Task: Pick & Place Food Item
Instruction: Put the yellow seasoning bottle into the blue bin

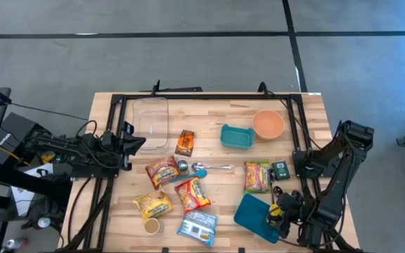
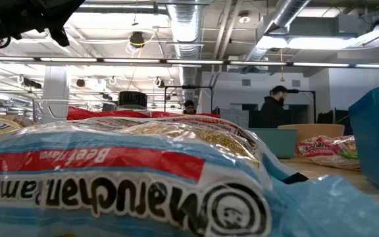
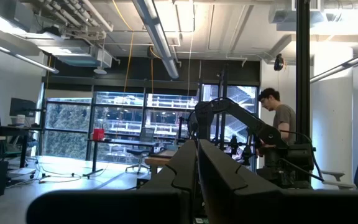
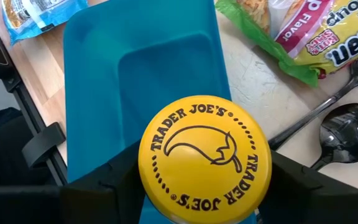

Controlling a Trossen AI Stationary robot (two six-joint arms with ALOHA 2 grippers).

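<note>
At the lower right of the high view, the right hand (image 1: 281, 211) grips a yellow-lidded jar (image 4: 204, 158) over the blue tray (image 1: 253, 213), fingers closed on either side of the lid. The jar looks rigid and smooth, likely slippery, so holding it by the lid edge suits it. Only the right wrist view shows the lid's print. The left hand (image 1: 133, 144), shut and empty, waits at the table's left edge.
</note>
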